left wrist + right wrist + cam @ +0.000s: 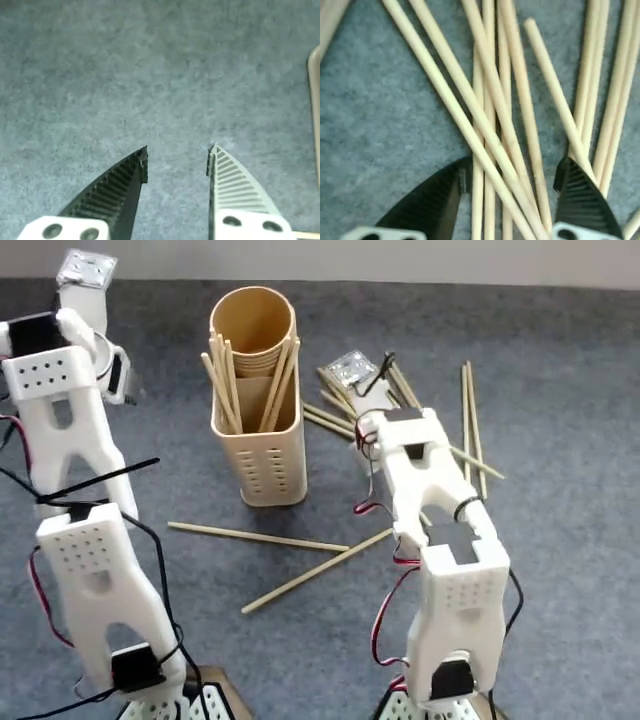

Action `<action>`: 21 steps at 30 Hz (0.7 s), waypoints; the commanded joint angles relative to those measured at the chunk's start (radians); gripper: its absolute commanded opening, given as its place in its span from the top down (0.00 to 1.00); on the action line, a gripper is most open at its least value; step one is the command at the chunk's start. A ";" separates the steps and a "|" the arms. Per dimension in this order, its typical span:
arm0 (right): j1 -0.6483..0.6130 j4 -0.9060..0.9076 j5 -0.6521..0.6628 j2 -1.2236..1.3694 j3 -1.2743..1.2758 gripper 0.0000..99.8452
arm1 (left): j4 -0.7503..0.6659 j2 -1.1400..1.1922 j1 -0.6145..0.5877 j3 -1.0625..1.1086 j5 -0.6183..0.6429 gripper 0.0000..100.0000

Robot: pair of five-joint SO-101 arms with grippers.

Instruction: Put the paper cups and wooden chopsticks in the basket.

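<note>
My right claw (pixel 512 175) is spread astride the chopstick pile (pixel 492 100) right of the basket (pixel 262 465), with the sticks running lengthwise between its jaws. My left claw (pixel 177 155) hangs spread over the tabletop (pixel 100 75), farther from the pile.

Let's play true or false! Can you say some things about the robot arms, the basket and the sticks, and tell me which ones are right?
1. The basket holds paper cups and some chopsticks. True.
2. Every chopstick is in the basket. False: loose chopsticks lie on the carpet, in front of the basket and beside it.
3. The right end effector is open over a pile of loose chopsticks. True.
4. The left end effector is holding a paper cup. False: it is open, with bare carpet below it.
5. The basket has tipped over. False: it stands upright.
</note>
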 commanded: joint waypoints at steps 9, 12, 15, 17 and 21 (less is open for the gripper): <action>0.065 0.140 -0.078 0.025 -0.188 1.00 | -0.002 -0.058 -0.053 0.010 -0.021 0.78; 0.074 0.260 -0.127 0.015 -0.297 1.00 | -0.002 -0.058 -0.053 0.010 -0.021 0.78; 0.091 0.390 -0.209 -0.031 -0.438 1.00 | -0.002 -0.058 -0.053 0.010 -0.021 0.78; 0.107 0.456 -0.269 -0.064 -0.542 1.00 | 0.000 -0.058 -0.053 0.010 -0.021 0.78; 0.130 0.506 -0.359 -0.091 -0.707 1.00 | 0.008 -0.058 -0.050 0.010 -0.018 0.78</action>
